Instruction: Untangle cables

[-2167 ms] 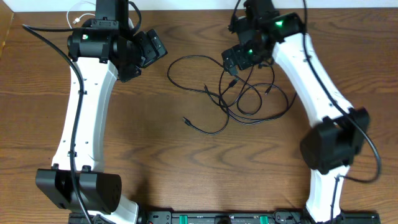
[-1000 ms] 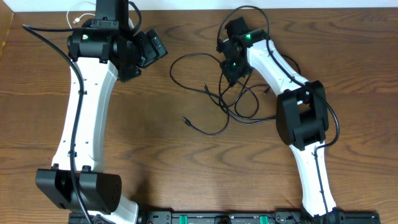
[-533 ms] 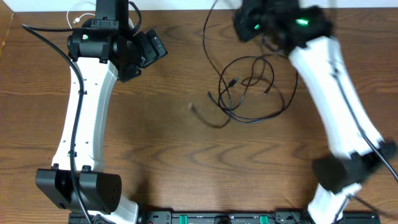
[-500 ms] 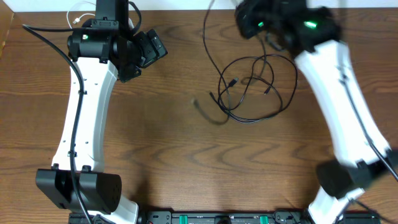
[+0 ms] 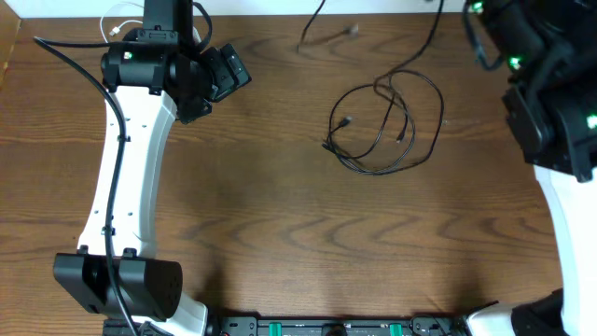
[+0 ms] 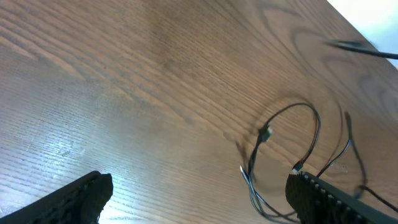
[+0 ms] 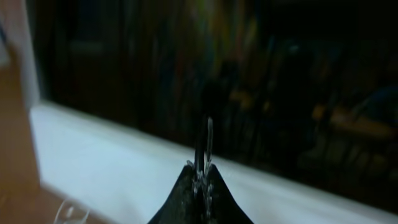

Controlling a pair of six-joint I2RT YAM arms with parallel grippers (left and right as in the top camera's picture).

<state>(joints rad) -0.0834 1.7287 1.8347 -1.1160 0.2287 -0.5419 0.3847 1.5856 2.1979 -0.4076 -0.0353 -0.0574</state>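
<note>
Pincer status, left to right. We find the left pincer (image 5: 222, 77) over the far left part of the table (image 5: 280, 243), jaws spread wide with nothing between them. Its wrist view shows the fingers (image 6: 74, 199) at the lower corners and bare wood between.

We locate the white cable (image 5: 114, 28) at the far edge, just behind the left arm.

A loose strand (image 5: 312, 26) with a small plug hangs at the far edge, near centre.

The black cables (image 5: 384, 121) lie right of centre in a slack, overlapping loop, well apart from the left pincer.

The right pincer (image 7: 202, 177) is pressed tight on a thin cable (image 7: 208, 134), which stands up from between its tips. Its view faces away from the table.
</note>
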